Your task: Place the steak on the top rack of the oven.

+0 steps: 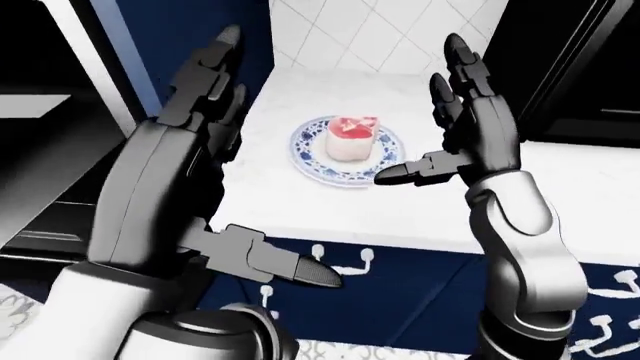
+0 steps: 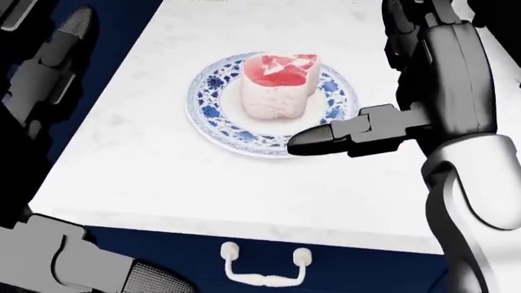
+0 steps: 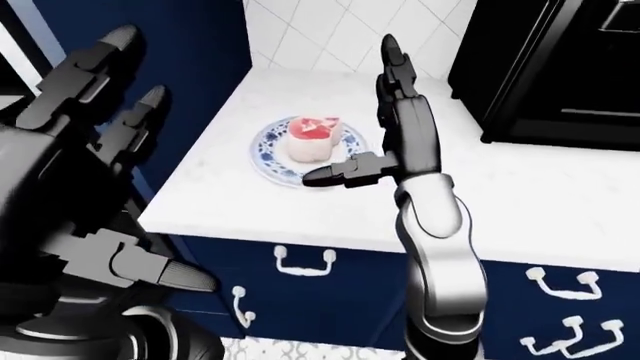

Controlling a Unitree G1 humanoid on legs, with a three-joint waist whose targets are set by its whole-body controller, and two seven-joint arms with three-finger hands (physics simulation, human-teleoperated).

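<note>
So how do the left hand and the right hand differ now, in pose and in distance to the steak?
The right hand stands beside the plate, its thumb pointing toward the steak; the left hand is raised farther away, over the counter's left edge. The left hand fills more of the eye views, so it looks nearer the cameras. Both are open and hold nothing.

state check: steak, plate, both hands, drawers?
steak: upright on the plate, ungrasped.
plate: flat on the white counter, holding the steak.
left hand: open, fingers spread, raised left of the plate, holding nothing.
right hand: open, fingers up, thumb pointing toward the plate, holding nothing.
drawer: closed.
</note>
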